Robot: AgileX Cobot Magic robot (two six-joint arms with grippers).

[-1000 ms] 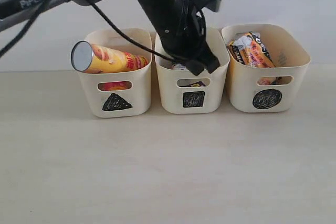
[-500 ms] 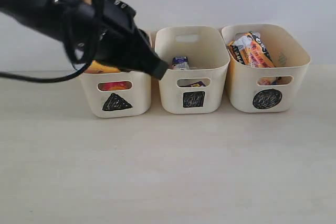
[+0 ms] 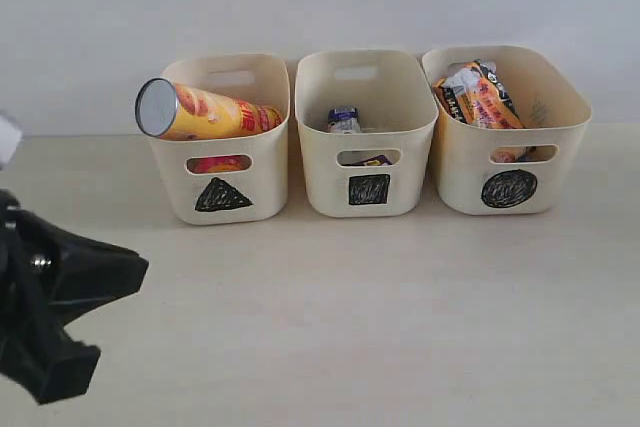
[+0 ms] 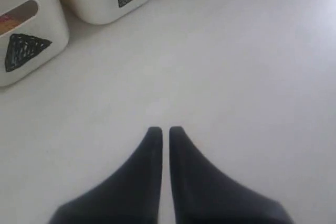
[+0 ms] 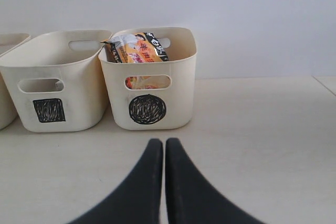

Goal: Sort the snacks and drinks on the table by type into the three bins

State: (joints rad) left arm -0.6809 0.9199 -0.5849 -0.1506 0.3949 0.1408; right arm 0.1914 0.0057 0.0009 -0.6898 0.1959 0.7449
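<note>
Entry, exterior view read left to right.

- The left hand [image 4: 165,129] was recorded over the pale beige wood-grain table [image 3: 350,327], at the near left corner. One second earlier it had been above the middle tub, and half a second earlier it was swinging across the left tub. Its fingers were almost together with only a thin slit between them, and nothing was held.
- Cream plastic tub marked with a black triangle [image 3: 262,162]: the yellow chip tube [image 3: 205,112] was lying tilted across its rim with the silver end outward. Something pink-red [image 3: 218,163] was seen through the handle slot.
- Cream tub marked with a black square [image 3: 410,162]: the small blue-white carton [image 3: 344,120] was now uncovered inside it. A purple edge [image 3: 372,159] was seen at the slot.
- Cream tub marked with a black circle [image 3: 560,152]: the orange-white noodle bag [image 3: 480,95] was standing above the rim.
- The right hand [image 5: 164,141] was held before the circle tub, with its fingers nearly touching and empty.

Judgement: the carton was taken to have been released in the square tub. No loose item was seen on the table, so the sorting was judged to be complete or nearly so.
</note>
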